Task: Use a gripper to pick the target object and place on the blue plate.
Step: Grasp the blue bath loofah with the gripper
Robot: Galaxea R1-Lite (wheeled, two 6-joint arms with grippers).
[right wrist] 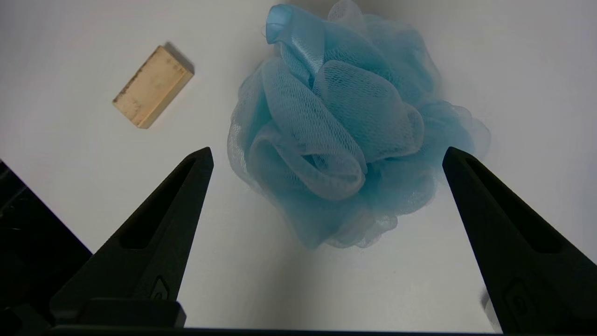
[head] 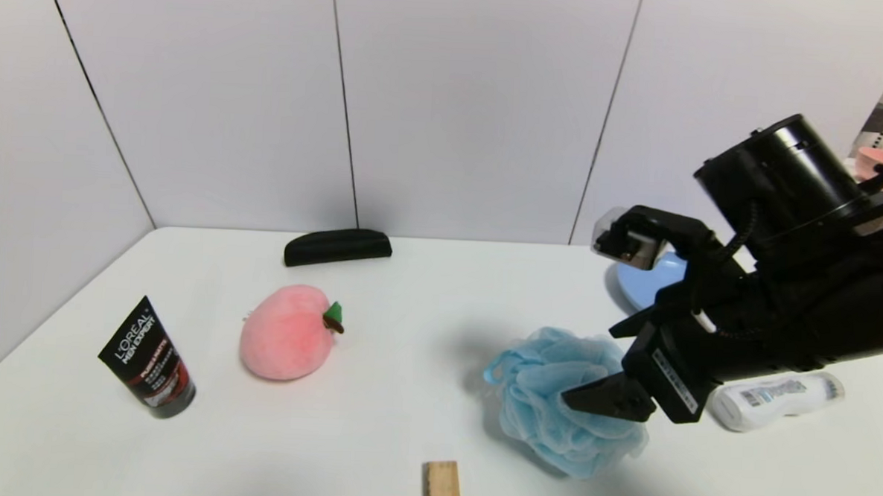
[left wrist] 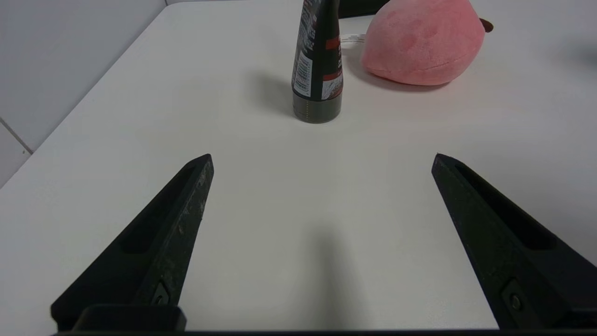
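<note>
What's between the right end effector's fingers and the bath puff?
Nothing: in the right wrist view, the open right end effector brackets the bath puff, only bare table between.

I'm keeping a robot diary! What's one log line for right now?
right gripper: open above bath puff | puff on table, ungrasped | blue plate: empty | left gripper: open, idle

You see the right end effector (right wrist: pixel 326 156) hanging over the white tabletop (right wrist: pixel 70 56), its two pointed black fingers (right wrist: pixel 154 233) spread wide, flanking the fluffy light-blue mesh bath puff (right wrist: pixel 345 140) without touching it. A small rectangular tan wooden block (right wrist: pixel 152 86) lies near the puff.
</note>
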